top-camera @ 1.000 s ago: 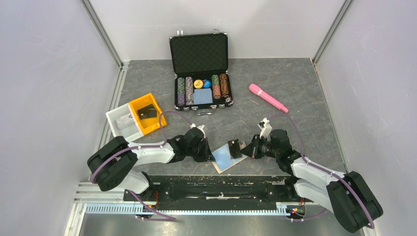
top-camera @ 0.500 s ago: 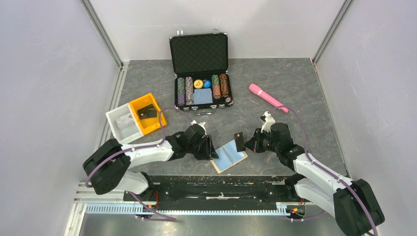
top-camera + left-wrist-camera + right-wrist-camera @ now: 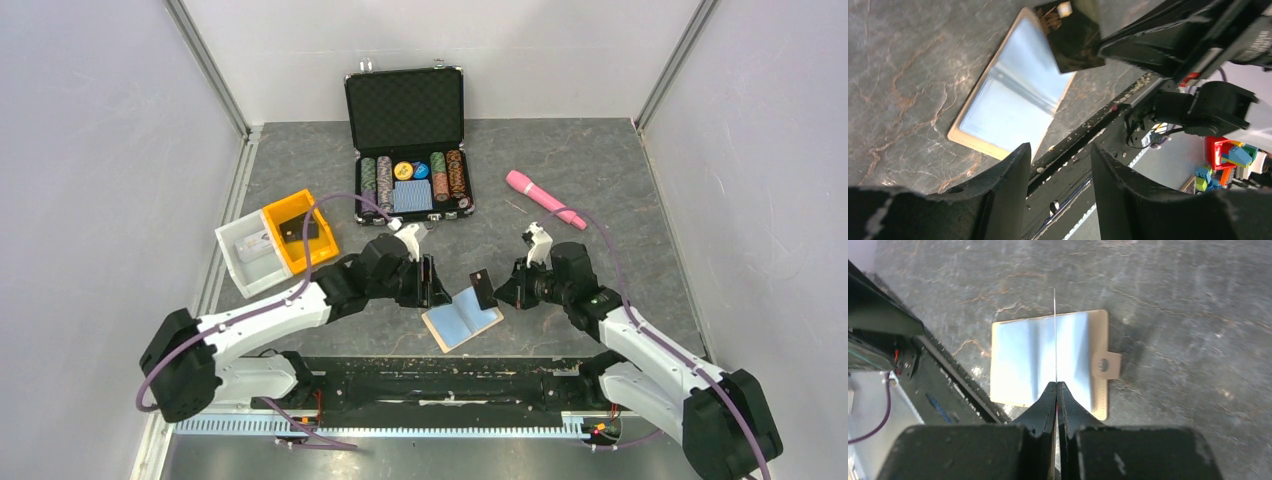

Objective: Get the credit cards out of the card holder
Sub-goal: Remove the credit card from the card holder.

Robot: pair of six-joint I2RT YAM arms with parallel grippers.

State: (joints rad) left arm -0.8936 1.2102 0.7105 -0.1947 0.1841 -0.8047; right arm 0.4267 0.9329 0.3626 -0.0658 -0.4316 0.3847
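Note:
The tan card holder lies open and flat on the table, blue-grey panels up; it also shows in the left wrist view and the right wrist view, its tab to the right. My right gripper is shut on a dark credit card, held on edge above the holder; the card shows as a thin line in the right wrist view and as a dark square in the left wrist view. My left gripper is open and empty, just left of the holder, lifted off it.
An open black poker-chip case stands at the back centre. An orange and white bin sits at the left. A pink pen-like object lies at the back right. The black base rail runs along the near edge.
My right gripper has pulled the dark card up and away from the holder. My left gripper has let go of the holder and moved back and up; the holder now lies flat.

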